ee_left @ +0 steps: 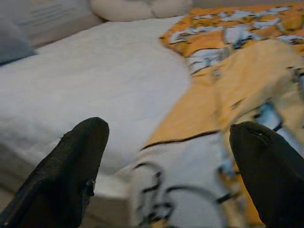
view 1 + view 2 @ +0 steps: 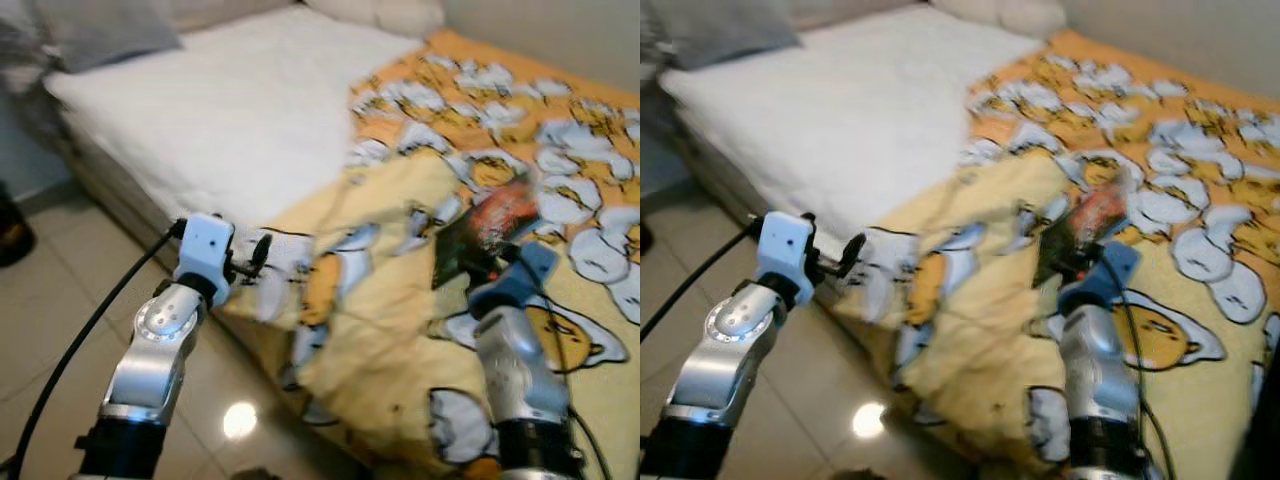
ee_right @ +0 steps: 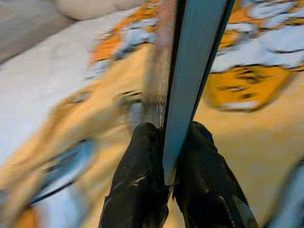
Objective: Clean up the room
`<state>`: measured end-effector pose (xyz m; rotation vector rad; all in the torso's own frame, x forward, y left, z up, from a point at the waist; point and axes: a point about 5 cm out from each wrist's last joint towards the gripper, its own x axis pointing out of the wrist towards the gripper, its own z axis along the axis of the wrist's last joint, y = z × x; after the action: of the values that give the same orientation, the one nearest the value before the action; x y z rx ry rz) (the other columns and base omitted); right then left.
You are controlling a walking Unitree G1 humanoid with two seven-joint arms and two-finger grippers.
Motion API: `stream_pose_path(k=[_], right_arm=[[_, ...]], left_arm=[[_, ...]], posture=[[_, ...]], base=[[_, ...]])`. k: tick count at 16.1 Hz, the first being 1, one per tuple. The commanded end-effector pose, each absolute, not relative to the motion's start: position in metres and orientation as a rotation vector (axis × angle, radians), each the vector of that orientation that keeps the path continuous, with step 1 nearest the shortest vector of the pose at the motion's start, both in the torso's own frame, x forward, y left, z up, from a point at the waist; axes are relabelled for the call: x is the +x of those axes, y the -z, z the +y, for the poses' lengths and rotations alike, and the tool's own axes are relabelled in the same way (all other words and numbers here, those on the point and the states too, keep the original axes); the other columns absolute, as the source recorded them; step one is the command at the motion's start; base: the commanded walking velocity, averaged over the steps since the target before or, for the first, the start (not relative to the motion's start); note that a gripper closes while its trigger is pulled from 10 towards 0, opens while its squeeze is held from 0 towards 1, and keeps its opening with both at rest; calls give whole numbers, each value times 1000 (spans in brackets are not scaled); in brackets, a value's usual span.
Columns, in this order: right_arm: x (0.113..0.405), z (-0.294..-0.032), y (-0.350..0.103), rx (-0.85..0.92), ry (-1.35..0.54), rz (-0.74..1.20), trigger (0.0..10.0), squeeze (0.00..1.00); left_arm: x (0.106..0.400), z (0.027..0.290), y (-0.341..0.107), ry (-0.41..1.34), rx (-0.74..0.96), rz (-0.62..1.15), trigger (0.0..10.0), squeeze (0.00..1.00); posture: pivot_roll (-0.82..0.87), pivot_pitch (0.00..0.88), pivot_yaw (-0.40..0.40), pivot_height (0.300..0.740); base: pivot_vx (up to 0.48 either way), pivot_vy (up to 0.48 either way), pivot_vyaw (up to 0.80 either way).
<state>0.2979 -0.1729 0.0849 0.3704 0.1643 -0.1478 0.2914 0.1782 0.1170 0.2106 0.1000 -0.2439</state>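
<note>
A thin book (image 2: pixel 494 224) with a dark red cover is held upright over the bed, my right gripper (image 2: pixel 484 266) shut on its lower edge. In the right wrist view, the two black fingers (image 3: pixel 137 190) clamp the book's pale blue edge (image 3: pixel 194 71). A crumpled yellow blanket (image 2: pixel 380 330) with a cartoon print covers the right side of the bed and hangs over its near edge. My left gripper (image 2: pixel 262 250) is open at the blanket's hanging corner. Its fingers (image 1: pixel 71 166) stand wide apart with nothing between them.
The bare white mattress (image 2: pixel 230 110) takes up the bed's left half, with a grey pillow (image 2: pixel 100 30) at its far corner and cream pillows (image 2: pixel 385 12) at the head. Glossy tiled floor (image 2: pixel 60 300) lies on the left, where a dark object (image 2: pixel 10 230) stands.
</note>
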Motion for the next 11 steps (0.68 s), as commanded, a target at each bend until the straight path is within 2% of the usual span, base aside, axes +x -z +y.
stream_pose_path(k=[1,2,11], right_arm=[[301,-178,-92,335,155,126,10000,0],[301,-180,-94,281,166,107,10000,0],[305,-184,-92,304,166,144,10000,0]], left_arm=[[296,174,-125,255,213,71,10000,0],[298,176,-125,242,208,77,10000,0],[303,178,-128,230,207,75,10000,0]], posture=[[-45,0,6,740],[-45,0,7,740],[-34,0,-2,740]], base=[[0,394,-800],[0,0,-800],[0,0,-800]])
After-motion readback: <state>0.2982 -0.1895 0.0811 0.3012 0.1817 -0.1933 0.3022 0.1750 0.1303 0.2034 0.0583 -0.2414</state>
